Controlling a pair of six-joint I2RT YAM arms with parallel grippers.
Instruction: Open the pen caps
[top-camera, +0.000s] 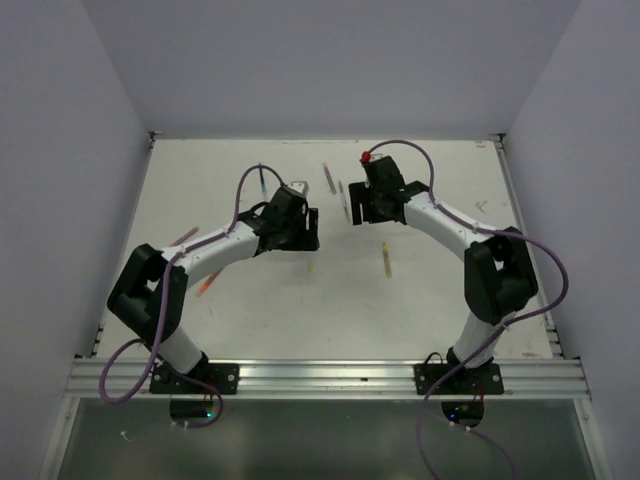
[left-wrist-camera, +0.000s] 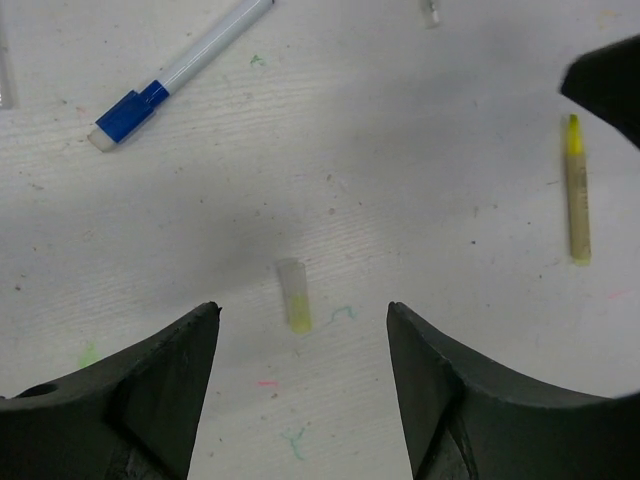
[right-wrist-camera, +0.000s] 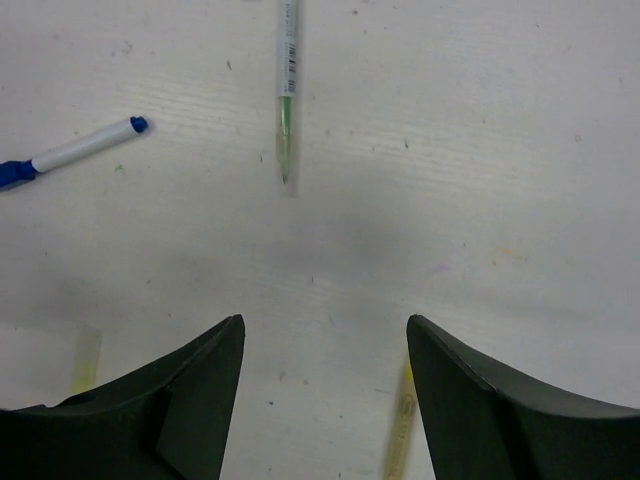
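A pale yellow cap (left-wrist-camera: 294, 295), a stubby translucent plastic tube, lies flat on the matte, ink-flecked white counter (left-wrist-camera: 420, 160) at lower centre of the left wrist view. Its long axis runs nearly up-and-down, and it sits between the widely spread black tips of the left gripper (left-wrist-camera: 302, 312), which touch nothing. A blue pen (left-wrist-camera: 180, 70) with a smooth white barrel slants across the upper left, and a thin yellow pen (left-wrist-camera: 577, 190) lies vertical at the right edge, bright tip upward. The right gripper (right-wrist-camera: 325, 322) is likewise spread wide and empty, and at top centre of its view a slim green pen (right-wrist-camera: 287, 90) points its tip straight down.
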